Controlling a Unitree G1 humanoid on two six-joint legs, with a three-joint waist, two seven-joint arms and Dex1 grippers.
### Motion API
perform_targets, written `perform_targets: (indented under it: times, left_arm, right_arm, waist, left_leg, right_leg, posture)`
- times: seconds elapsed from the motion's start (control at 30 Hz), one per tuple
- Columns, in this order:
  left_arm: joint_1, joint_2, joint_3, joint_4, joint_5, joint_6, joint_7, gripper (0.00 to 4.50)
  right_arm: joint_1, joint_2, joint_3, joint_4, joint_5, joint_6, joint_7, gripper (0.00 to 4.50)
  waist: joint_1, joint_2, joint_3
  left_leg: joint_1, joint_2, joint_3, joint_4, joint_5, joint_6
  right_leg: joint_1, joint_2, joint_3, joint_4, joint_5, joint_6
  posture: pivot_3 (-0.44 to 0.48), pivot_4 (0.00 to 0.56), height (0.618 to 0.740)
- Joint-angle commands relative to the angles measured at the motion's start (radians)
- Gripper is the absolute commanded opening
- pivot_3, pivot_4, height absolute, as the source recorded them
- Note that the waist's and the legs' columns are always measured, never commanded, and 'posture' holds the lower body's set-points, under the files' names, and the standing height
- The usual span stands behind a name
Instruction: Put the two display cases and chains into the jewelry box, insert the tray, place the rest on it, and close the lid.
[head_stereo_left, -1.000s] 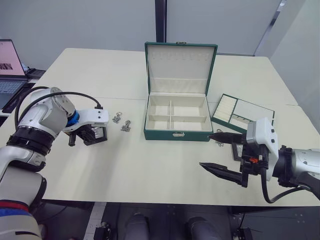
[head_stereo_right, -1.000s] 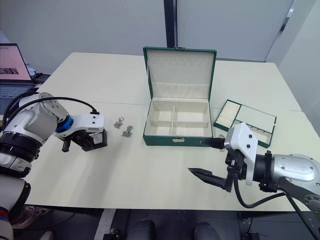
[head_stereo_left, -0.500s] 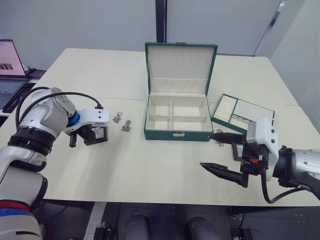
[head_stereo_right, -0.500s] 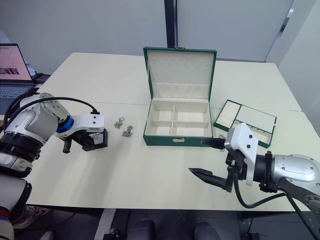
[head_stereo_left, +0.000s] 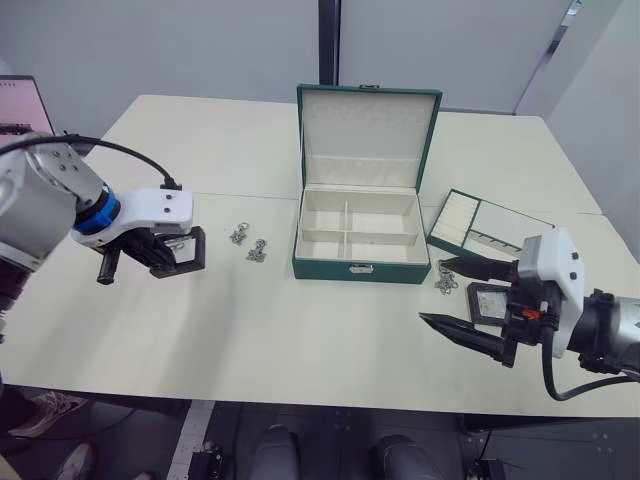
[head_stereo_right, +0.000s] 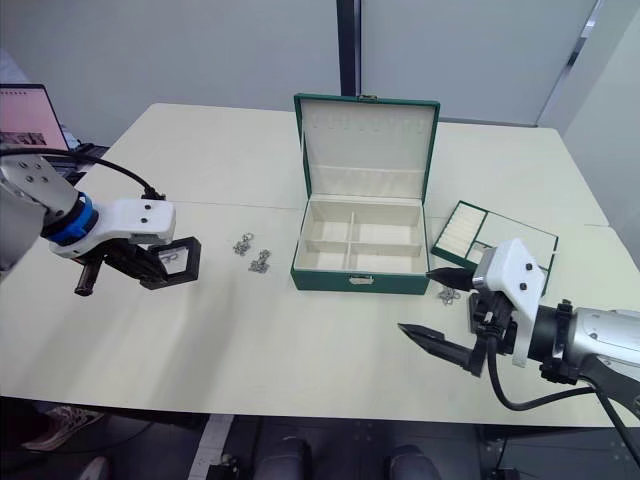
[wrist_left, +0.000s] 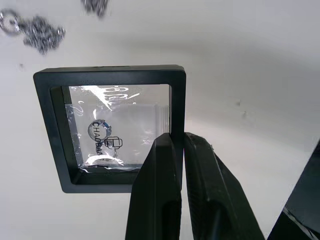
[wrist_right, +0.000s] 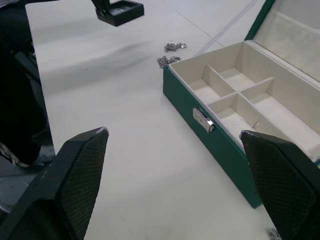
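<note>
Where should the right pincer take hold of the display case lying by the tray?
Probably by its black frame, from above. The display case lies flat on the table between the tray and the open right pincer, so one finger would go on each of two opposite frame edges. A chain sits just beside it, so keep to the sides away from that.

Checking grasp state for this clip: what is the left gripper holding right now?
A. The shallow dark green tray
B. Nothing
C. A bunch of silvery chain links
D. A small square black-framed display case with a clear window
D: the left gripper is pinched shut on the frame of the small square black-framed display case, lifted off the cream table.
</note>
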Motion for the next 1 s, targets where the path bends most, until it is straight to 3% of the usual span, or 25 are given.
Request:
perform_targets:
  times: [0.03, 0.27, 0.47, 1.0]
  left_arm:
    - [-0.107, 0.012, -0.034, -0.036, -0.126, 0.029, -0.006, 0.02]
    - [-0.355, -0.162, -0.157, 0.115, -0.154, -0.007, -0.006, 0.02]
    - [-0.474, -0.336, -0.224, 0.288, -0.147, -0.062, -0.006, 0.02]
    - [-0.559, -0.795, -0.107, 0.716, 0.118, -0.198, 0.016, 0.02]
  right_arm:
    - [0.023, -0.020, -0.080, 0.005, -0.015, -0.003, -0.002, 4.50]
    - [0.020, -0.006, -0.068, 0.020, -0.040, 0.002, -0.066, 4.50]
    - [0.033, 0.023, -0.064, 0.010, -0.030, 0.022, -0.146, 4.50]
    - [0.121, 0.091, -0.068, -0.013, -0.030, 0.003, -0.186, 4.50]
  waist:
    - [-0.001, 0.000, 0.000]
    - [-0.004, 0.000, 0.000]
    - [-0.006, 0.000, 0.000]
    - [-0.006, 0.000, 0.000]
  left_leg:
    - [0.000, 0.000, 0.000, 0.000, 0.000, 0.000]
    - [0.000, -0.001, 0.000, 0.000, 0.000, 0.000]
    - [0.000, -0.001, 0.000, 0.000, 0.000, 0.000]
    - [-0.005, -0.002, -0.001, 0.001, 0.001, -0.001]
  right_leg:
    - [0.000, 0.000, 0.000, 0.000, 0.000, 0.000]
    - [0.001, 0.000, 0.001, -0.001, 0.000, 0.000]
    - [0.000, 0.000, 0.001, -0.001, 0.000, 0.000]
    - [-0.002, 0.000, 0.000, -0.001, 0.000, 0.000]
  posture:
    - [0.000, 0.150, 0.740]
    - [0.000, 0.150, 0.740]
    - [0.000, 0.150, 0.740]
    - [0.000, 0.150, 0.740]
